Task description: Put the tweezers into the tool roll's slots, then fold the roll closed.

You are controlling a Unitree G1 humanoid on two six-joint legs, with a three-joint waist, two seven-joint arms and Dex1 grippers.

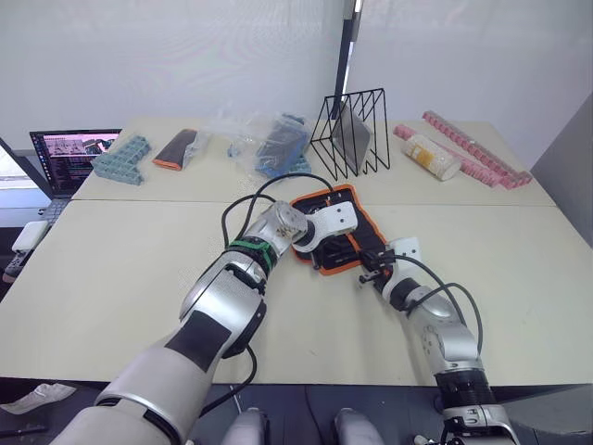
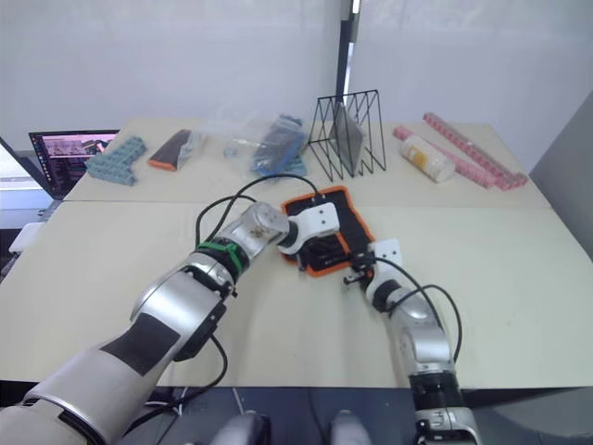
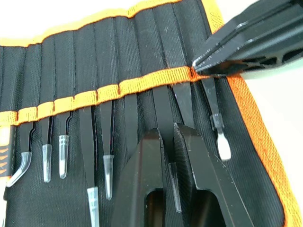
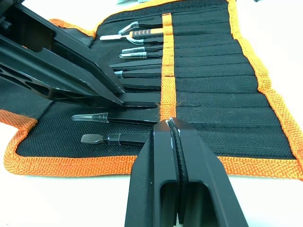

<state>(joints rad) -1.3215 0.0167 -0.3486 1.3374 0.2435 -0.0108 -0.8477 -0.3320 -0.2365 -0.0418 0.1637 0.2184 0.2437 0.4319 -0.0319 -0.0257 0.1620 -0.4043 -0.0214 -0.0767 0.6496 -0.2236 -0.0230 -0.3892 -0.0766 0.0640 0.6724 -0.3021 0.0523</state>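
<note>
Landmark: roll (image 1: 335,230), opened flat on table (image 1: 111,278), near centre. Far left of roll, off the table edge: laptop (image 1: 74,158). Left and behind roll, at the far edge: teal blocks (image 1: 122,159), then orange-tipped case (image 1: 176,148), then plastic bags (image 1: 269,141). Directly behind roll: black wire rack (image 1: 352,132). Right and behind roll: pale tube (image 1: 432,156) and pink strips (image 1: 473,150).

Tweezers (image 4: 137,72) seated in slots (image 3: 142,85) across roll's inner face, clear tip caps pointing out below the orange band; one flat-tipped tool (image 4: 111,138) in the end slot, beside roll's orange border.

Left gripper (image 3: 171,137) reaching in from roll's left, over roll's middle, fingers nearly together around a capped tweezer tip; actual grip not discernible. Right gripper (image 4: 172,124) at roll's right front edge, fingers pressed together, tips at the orange band beside the end slot; nothing visible between them.
</note>
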